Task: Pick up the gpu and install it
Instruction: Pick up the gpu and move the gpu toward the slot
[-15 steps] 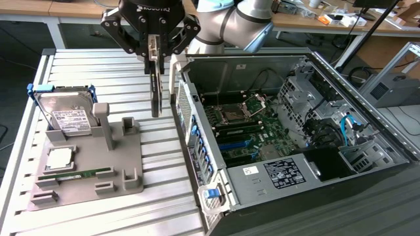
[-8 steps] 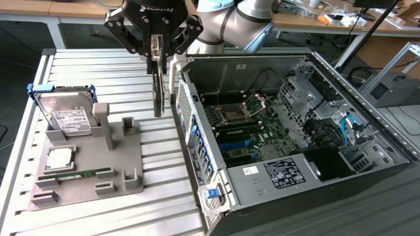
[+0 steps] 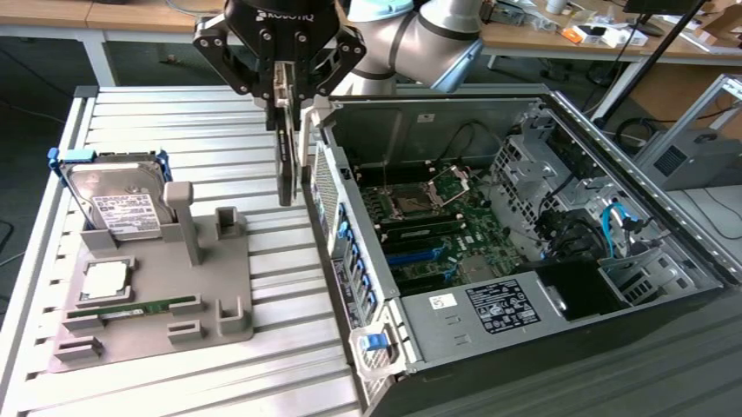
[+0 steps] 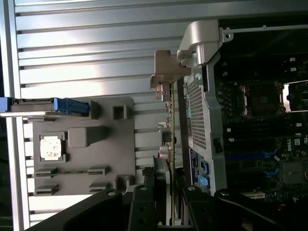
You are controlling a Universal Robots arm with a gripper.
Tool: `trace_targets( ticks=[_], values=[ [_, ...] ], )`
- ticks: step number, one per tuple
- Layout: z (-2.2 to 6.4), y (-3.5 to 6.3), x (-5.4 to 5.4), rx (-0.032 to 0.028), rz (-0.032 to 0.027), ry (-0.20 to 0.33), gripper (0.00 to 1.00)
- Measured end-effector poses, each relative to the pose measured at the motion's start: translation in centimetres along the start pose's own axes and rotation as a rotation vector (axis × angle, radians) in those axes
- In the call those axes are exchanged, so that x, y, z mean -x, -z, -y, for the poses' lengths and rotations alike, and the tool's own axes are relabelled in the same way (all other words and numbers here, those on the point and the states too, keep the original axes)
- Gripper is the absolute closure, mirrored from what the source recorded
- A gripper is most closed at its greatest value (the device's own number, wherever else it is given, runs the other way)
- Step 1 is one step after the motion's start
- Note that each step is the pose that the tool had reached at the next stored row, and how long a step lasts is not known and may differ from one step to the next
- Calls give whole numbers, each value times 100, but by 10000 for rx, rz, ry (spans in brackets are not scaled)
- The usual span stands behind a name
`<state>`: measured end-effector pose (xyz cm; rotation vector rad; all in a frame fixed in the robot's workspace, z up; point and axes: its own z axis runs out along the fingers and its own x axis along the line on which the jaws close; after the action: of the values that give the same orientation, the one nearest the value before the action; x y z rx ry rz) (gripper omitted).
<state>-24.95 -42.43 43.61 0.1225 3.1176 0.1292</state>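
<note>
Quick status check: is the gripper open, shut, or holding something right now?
Gripper: fingers closed on the gpu, which hangs on edge next to the open computer case.

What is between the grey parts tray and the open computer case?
The graphics card, clamped edge-on in the gripper, hangs there above the slatted table. Both views show it.

The thin dark gpu (image 3: 285, 165) hangs upright, edge-on, gripped in the hand (image 3: 292, 104) just outside the case (image 3: 328, 204).
</note>
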Motion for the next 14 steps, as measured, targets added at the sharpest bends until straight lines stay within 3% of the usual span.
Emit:
trace_targets(
  ticks=[14],
  values=[
    [-9, -3, 111, -2, -14, -1, 73]
  ],
)
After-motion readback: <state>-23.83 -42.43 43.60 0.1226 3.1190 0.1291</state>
